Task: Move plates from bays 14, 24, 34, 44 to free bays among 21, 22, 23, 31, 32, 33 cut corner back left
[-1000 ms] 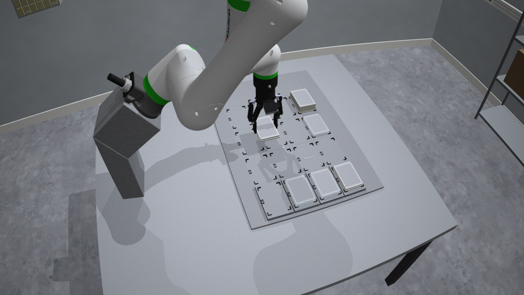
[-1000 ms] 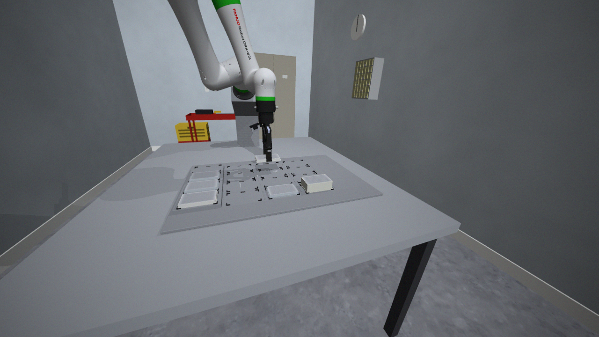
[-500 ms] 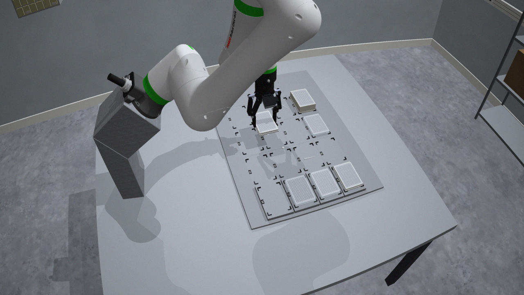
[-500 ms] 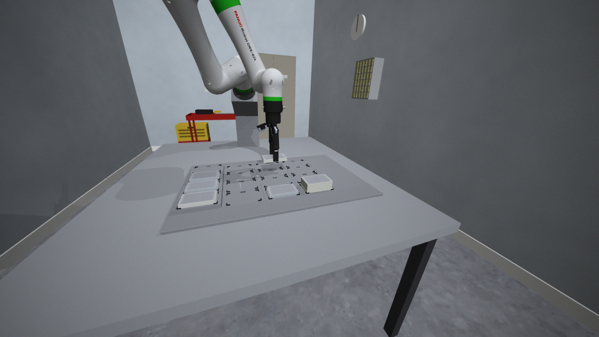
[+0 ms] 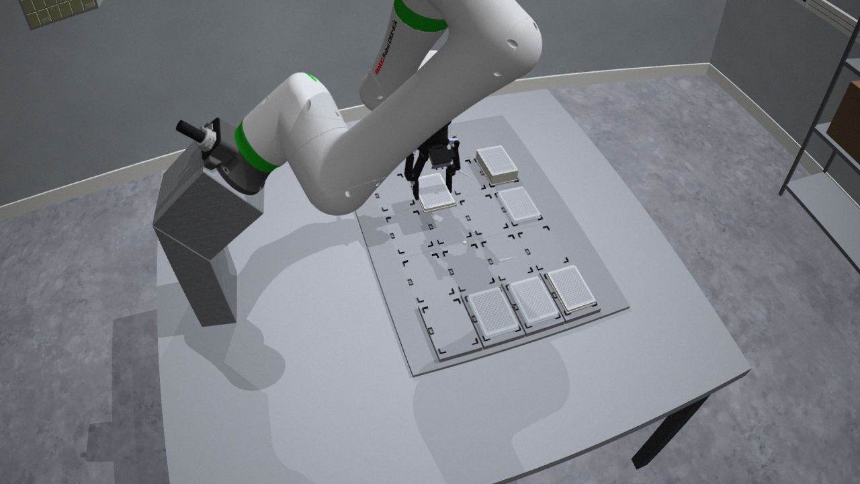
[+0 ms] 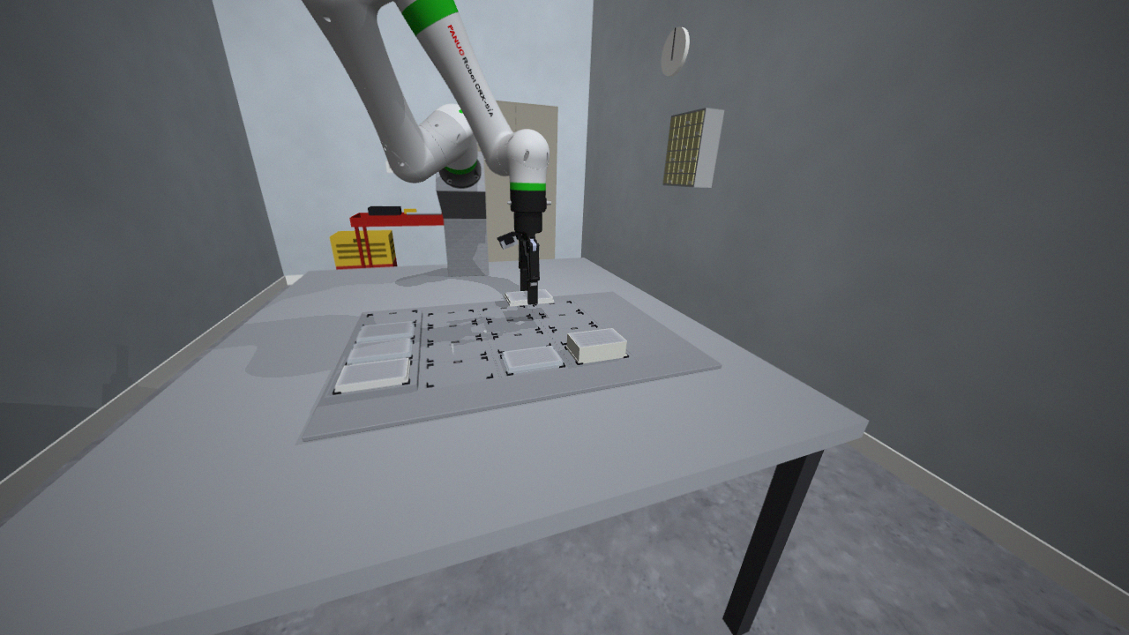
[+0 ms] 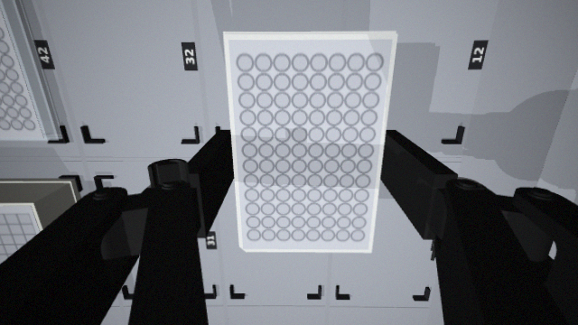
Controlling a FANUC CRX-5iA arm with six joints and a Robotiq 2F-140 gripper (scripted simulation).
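Note:
My gripper [image 5: 433, 180] [image 6: 530, 294] [image 7: 306, 152] is shut on a sealed 96-well plate [image 5: 435, 192] [image 6: 520, 298] [image 7: 309, 113]. It holds the plate level, a little above the grey deck [image 5: 607, 294] [image 6: 670, 364]. In the wrist view the bay labels 32, 12 and 31 show around the plate. Three sealed plates [image 5: 492, 310] [image 5: 533, 299] [image 5: 571, 287] lie in the raised column 4, which also shows in the exterior view [image 6: 375, 377]. The back bay [image 5: 451, 328] of that column is empty.
A sealed plate [image 5: 518, 203] [image 6: 530, 359] [image 7: 13, 90] lies in bay 42. The taller deep-well block [image 5: 497, 164] [image 6: 596, 344] [image 7: 23, 212] stands beside it in bay 41. The arm's grey pedestal [image 5: 198, 228] stands on the table to the left of the deck.

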